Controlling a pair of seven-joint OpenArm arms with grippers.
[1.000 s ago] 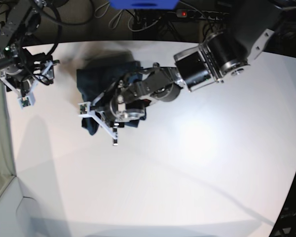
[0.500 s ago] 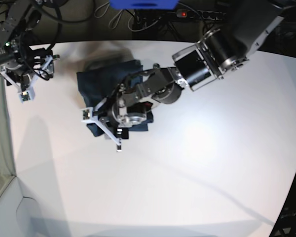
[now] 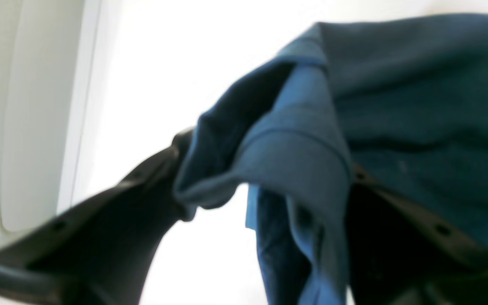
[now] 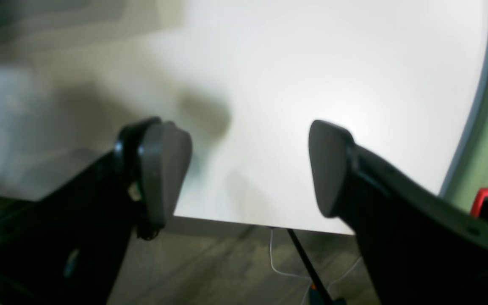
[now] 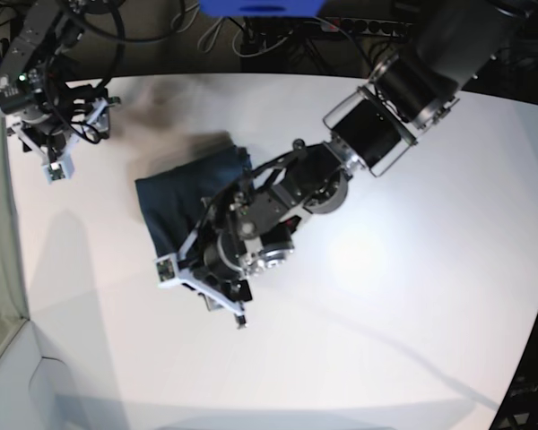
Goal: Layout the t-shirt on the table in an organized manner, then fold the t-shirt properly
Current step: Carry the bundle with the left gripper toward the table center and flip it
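- Evidently the left gripper (image 5: 202, 287) sits at the near edge of the t-shirt (image 5: 175, 202), its jaws parted; in the left wrist view a folded hem of the t-shirt (image 3: 295, 148) drapes between and over them, but whether any pinch remains I cannot tell.
- Behind that gripper the navy cloth lies bunched in a rough block on the table (image 5: 386, 305), not yet spread flat, so the laying-out step looks unfinished.
- Ahead of and beside that gripper the white top is bare, giving room to drag cloth outward.
- Well apart, the right gripper (image 4: 248, 169) hangs with jaws spread wide and nothing between them, close to the table's curved rim, probably kept clear.
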